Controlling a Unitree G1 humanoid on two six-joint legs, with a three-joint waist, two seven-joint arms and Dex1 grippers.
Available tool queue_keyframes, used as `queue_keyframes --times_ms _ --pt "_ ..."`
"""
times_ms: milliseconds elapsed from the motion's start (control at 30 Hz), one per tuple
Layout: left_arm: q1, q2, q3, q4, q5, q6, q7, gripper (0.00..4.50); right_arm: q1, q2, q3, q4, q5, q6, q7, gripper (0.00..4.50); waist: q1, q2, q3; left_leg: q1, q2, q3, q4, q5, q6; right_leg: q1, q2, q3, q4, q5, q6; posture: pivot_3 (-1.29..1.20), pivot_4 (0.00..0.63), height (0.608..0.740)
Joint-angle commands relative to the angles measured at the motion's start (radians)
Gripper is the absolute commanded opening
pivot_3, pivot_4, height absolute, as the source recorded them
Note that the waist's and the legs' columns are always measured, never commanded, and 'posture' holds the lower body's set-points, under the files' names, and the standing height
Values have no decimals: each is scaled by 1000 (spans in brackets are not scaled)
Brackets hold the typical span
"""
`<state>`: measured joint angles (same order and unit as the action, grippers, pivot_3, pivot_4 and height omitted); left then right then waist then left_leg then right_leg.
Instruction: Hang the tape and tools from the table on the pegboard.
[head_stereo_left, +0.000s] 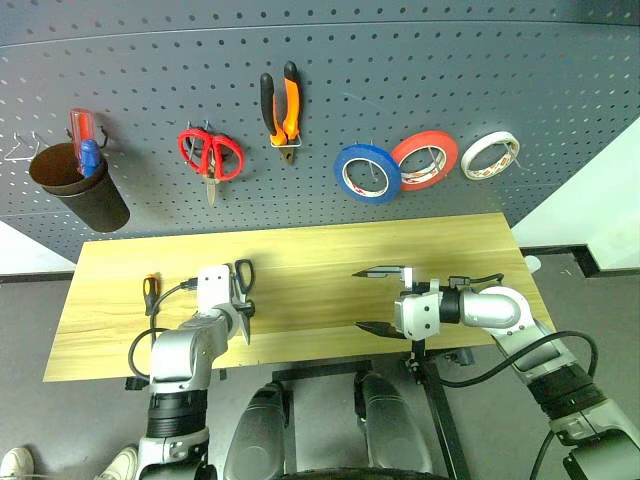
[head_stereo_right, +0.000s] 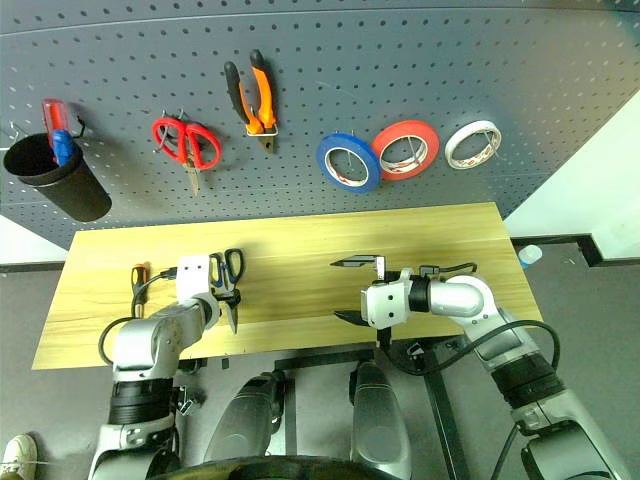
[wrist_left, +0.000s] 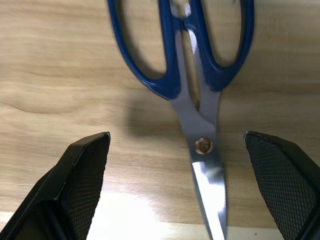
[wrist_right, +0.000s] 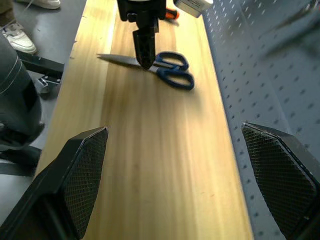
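Hovered wide-jawed, left gripper (wrist_left: 192, 190) straddling the blue-handled scissors (wrist_left: 192, 85) to grasp them; right gripper (head_stereo_left: 380, 298) wide, empty.

Scissors lie between the claws; bare table lies on both sides.

**Colours on board and table**

Dark grey pegboard (head_stereo_left: 420, 90) dotted with holes. Blue tape (head_stereo_left: 366, 172), red roll (head_stereo_left: 425, 160), white roll (head_stereo_left: 490, 154). Orange-and-black pliers (head_stereo_left: 282, 104); red-handled scissors (head_stereo_left: 210, 154). Yellowish grained table (head_stereo_left: 300, 260); blue-handled steel scissors (wrist_left: 192, 70).
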<state>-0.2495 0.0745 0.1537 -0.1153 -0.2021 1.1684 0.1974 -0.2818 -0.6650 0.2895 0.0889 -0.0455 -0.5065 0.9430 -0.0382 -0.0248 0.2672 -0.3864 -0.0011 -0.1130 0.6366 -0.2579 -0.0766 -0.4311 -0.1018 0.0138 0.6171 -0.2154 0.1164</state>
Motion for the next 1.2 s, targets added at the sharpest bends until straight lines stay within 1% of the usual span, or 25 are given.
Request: queue_keyframes --times_ms 33,167,333,367,433,500,733,767,900,1000,1100,1200 --pt "-35 -7 19 46 24 -26 4 4483 11 6 -13 10 9 -23 -12 4500 -1 -1 0 0 0 0 0 0 -1 0 0 0 0 0 1 -10 188 733" --pt "-83 -29 79 127 21 -27 16 4483 42 -9 -15 63 -5 -51 -18 4500 0 -1 -1 0 0 0 0 1 -2 0 0 0 0 1 1 -20 182 733" --pt "-102 -44 112 163 26 -3 18 4483 62 -7 -27 75 7 -41 -26 4500 -2 0 -1 0 -1 0 1 2 -4 1 -1 0 0 2 2 -29 181 733" --pt "-105 -46 117 170 27 1 21 4312 63 -7 -27 76 4 -43 -29 4500 -2 0 -1 1 -1 0 1 2 -4 1 -1 0 0 2 3 -32 179 733" --pt "-105 -46 115 174 32 -8 20 3955 64 -7 -27 76 1 -46 -34 4500 -3 0 -2 2 -1 0 2 2 -4 3 -1 0 0 3 3 -32 179 733" --pt "-107 -49 123 174 30 -2 22 3377 65 -8 -27 76 0 -47 -37 4500 -3 0 -2 3 -1 0 4 2 -4 5 -1 0 0 3 3 -32 179 733" --pt "-103 -53 127 157 26 3 18 896 51 -3 -22 90 -6 -51 -47 4500 -2 0 -3 2 -1 0 10 2 -4 6 -1 1 0 6 5 -23 175 733" --pt "-102 -54 127 150 27 9 19 706 49 -3 -22 92 -7 -52 -48 4500 -1 -1 -4 2 -1 0 10 2 -4 6 -1 1 0 6 5 -22 175 733" --pt "-97 -50 137 112 16 30 6 651 42 0 -20 100 -12 -58 -53 4500 -2 -1 -10 2 -1 0 10 2 -4 7 -1 1 0 6 5 -21 172 733" --pt "-61 -20 121 25 4 25 -44 624 38 5 -25 96 -12 -56 -66 4500 -6 -2 -12 2 -1 0 10 2 -4 7 -1 1 0 7 5 -26 168 733" --pt "26 63 83 -90 -23 -24 -161 624 27 26 -43 60 36 -11 -73 4500 -7 -2 -12 2 -1 0 9 2 -4 6 -1 1 0 7 4 -30 165 733" --pt "138 167 80 -182 -59 -138 -310 624 5 64 -72 9 118 55 -73 4500 -6 -2 -13 2 -1 0 9 2 -4 6 -1 2 1 7 4 -24 162 733"
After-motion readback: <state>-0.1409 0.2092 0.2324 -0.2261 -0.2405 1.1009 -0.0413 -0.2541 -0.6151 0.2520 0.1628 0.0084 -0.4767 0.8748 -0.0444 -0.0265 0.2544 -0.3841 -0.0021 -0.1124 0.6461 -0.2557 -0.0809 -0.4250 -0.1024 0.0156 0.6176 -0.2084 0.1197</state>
